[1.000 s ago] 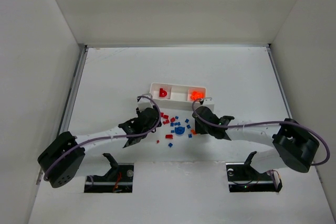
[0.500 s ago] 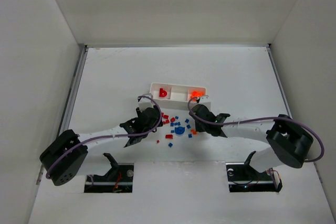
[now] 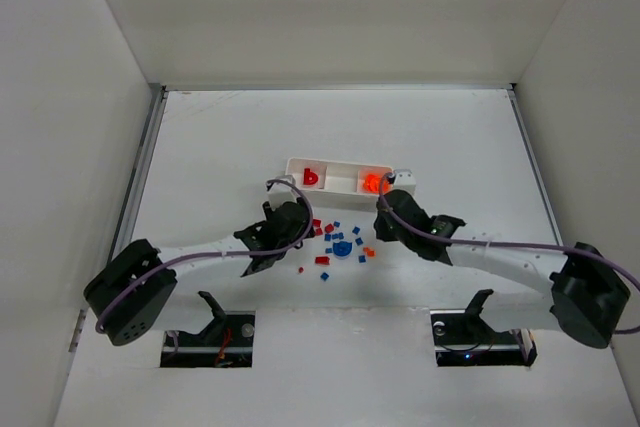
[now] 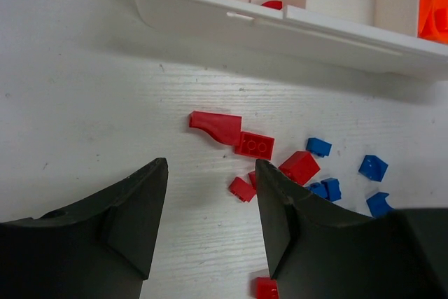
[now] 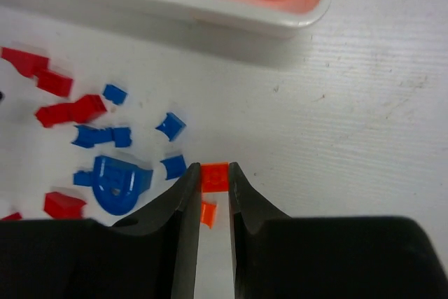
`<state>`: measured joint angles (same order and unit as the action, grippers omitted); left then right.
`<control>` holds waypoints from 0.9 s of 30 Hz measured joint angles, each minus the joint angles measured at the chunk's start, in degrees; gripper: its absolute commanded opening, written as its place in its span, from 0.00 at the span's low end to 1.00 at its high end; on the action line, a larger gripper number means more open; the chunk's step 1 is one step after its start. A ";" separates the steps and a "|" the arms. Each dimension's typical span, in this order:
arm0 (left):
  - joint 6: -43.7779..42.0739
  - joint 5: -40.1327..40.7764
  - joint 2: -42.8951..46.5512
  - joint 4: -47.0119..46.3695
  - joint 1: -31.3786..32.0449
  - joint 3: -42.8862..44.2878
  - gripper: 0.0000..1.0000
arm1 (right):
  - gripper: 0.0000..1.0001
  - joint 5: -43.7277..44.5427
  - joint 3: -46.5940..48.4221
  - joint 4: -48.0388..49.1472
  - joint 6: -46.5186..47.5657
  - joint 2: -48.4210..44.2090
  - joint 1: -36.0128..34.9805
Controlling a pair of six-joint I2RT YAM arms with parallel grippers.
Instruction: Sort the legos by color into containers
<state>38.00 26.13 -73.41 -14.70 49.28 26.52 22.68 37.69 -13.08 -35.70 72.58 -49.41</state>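
Note:
The legos [image 3: 336,243] lie scattered in front of the white tray [image 3: 340,163]; they are red, blue and orange. A red piece [image 3: 311,177] is in its left compartment and orange pieces [image 3: 375,182] in its right one. My right gripper [image 5: 215,173] is shut on a small orange brick [image 5: 215,177], held above the table with a second orange piece [image 5: 207,213] below it and a large rounded blue piece [image 5: 117,183] to its left. My left gripper [image 4: 210,176] is open and empty, just short of a cluster of red bricks [image 4: 241,141].
Blue bricks [image 4: 318,146] lie right of the red cluster. The tray's near wall [image 4: 210,15] is close ahead of the left gripper and shows in the right wrist view [image 5: 210,15] too. White walls enclose the table [image 3: 200,147] on three sides.
The right arm has swung its elbow out to the right and its gripper has risen slightly, toward the tray's orange end. The left gripper has edged a little toward the red bricks.

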 measured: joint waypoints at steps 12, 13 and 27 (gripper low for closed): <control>-0.20 1.92 -5.05 -4.66 0.07 2.12 0.47 | 0.23 -3.26 11.45 6.86 4.87 3.39 11.39; -0.28 2.19 -5.92 -5.01 0.07 2.43 0.48 | 0.25 -3.61 12.52 7.85 5.18 5.38 12.22; -3.04 3.87 -14.08 -7.30 0.11 5.84 0.49 | 0.52 -5.16 14.21 11.69 6.99 11.30 13.73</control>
<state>34.96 30.00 -87.48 -22.00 49.39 32.36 17.52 51.90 -1.39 -28.71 83.88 -35.68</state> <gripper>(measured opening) 0.487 0.521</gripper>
